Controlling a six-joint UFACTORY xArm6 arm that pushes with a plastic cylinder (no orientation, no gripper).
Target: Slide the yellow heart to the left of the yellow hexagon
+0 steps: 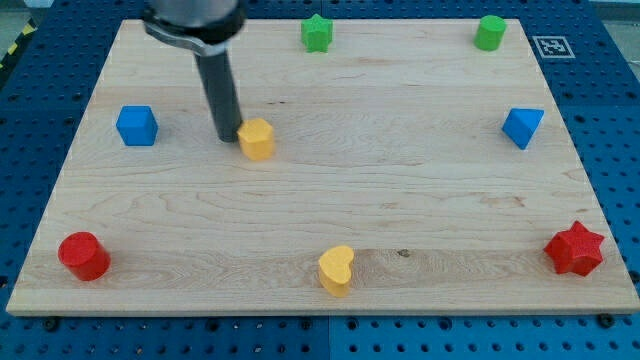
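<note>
The yellow heart (336, 269) lies near the view's bottom edge of the wooden board, at the middle. The yellow hexagon (257, 138) sits in the upper left part of the board, well above and left of the heart. My tip (229, 137) stands on the board just left of the yellow hexagon, touching or almost touching its left side. The dark rod rises from the tip toward the view's top. The tip is far from the heart.
A blue cube (137, 125) is at the left. A red cylinder (84, 255) is at the bottom left. A green star (317, 33) and a green cylinder (490, 32) are at the top. A blue triangle (522, 127) is at the right, a red star (575, 249) at the bottom right.
</note>
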